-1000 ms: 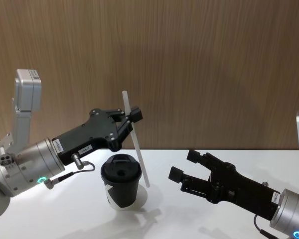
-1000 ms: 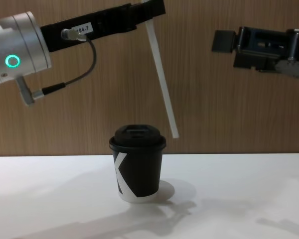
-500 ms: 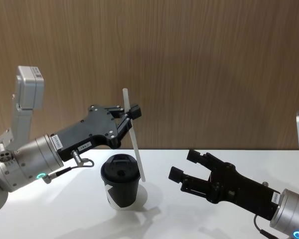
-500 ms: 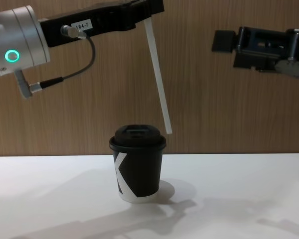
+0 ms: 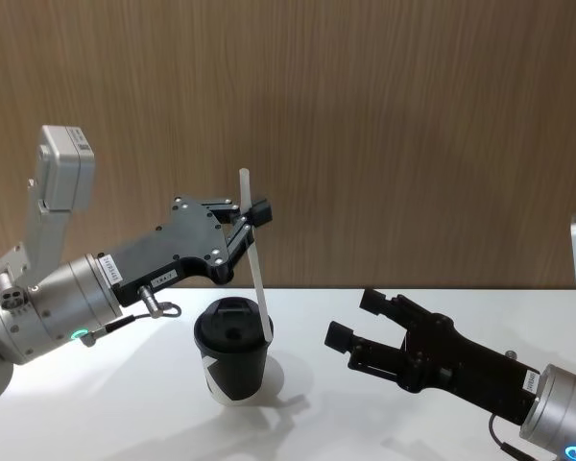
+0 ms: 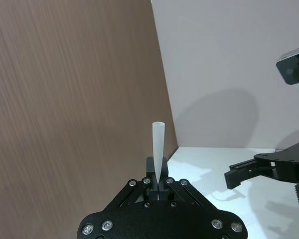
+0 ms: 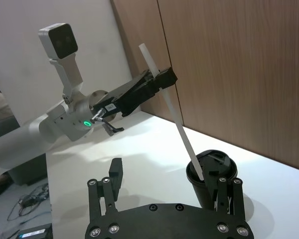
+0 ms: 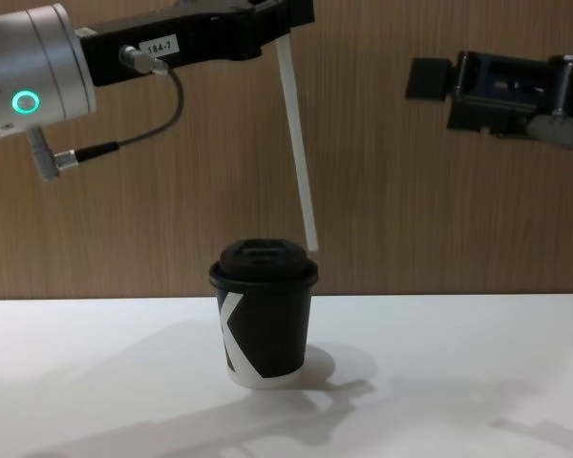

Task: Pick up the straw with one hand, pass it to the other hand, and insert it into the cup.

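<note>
**Left gripper pinches the straw over the cup; right gripper hangs spread and empty.**

We see the left gripper [image 5: 252,213] pressed together on the straw [image 5: 255,264] near its top end, with a short stub poking above the fingers. The straw slopes down from there, its lower end leaning toward our right. Its tip sits at the right edge of the lid of the cup [image 5: 233,360], off the lid's middle, and we cannot tell whether tip and lid touch. The cup stands upright on the white table [image 5: 384,423], lid on, below the left gripper. The left arm reaches in from our left, a green ring lit on its silver wrist. The right gripper [image 5: 357,319] hovers above the table to the cup's right, fingers apart, pointing toward the cup and clear of the straw. A wood wall [image 5: 413,144] stands behind.
</note>
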